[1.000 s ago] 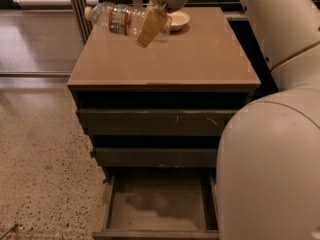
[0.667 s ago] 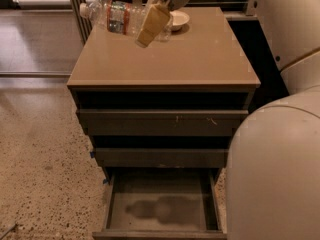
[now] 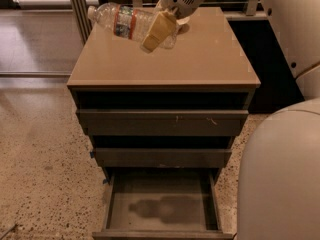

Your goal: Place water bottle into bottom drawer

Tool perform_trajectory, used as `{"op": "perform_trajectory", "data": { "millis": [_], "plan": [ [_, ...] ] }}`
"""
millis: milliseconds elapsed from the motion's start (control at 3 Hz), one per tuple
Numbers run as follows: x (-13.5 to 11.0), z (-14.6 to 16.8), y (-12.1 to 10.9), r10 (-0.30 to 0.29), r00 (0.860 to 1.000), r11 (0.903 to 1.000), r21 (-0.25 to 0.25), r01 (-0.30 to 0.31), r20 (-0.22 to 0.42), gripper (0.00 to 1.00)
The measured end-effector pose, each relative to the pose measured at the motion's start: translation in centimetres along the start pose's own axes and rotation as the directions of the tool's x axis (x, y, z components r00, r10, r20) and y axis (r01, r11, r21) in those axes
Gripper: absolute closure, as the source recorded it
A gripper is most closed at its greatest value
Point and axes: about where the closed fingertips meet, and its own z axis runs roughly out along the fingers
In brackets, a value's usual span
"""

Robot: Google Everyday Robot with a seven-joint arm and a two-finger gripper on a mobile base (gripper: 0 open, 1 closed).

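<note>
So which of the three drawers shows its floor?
The bottom drawer, pulled out with its floor visible; the top drawer and middle drawer show only fronts. The gripper holds the water bottle over the cabinet top.

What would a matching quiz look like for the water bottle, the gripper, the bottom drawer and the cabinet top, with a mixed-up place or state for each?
1 water bottle
2 gripper
3 bottom drawer
4 cabinet top

A pulled open near the floor
B flat tan surface
C held tilted in the air
D shut on the bottle, above the cabinet top

Pairs: 1-C, 2-D, 3-A, 4-B
</note>
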Motion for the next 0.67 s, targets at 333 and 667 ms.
{"op": "perform_trajectory", "data": {
  "millis": [333, 667],
  "plan": [
    [0.0, 0.0, 0.0, 0.0, 1.0, 1.0, 0.001, 0.0, 0.001, 1.0],
    [-0.5, 0.4, 1.3, -0.067, 0.995, 0.9977, -0.02, 0.065, -0.076, 1.0]
  ]
}}
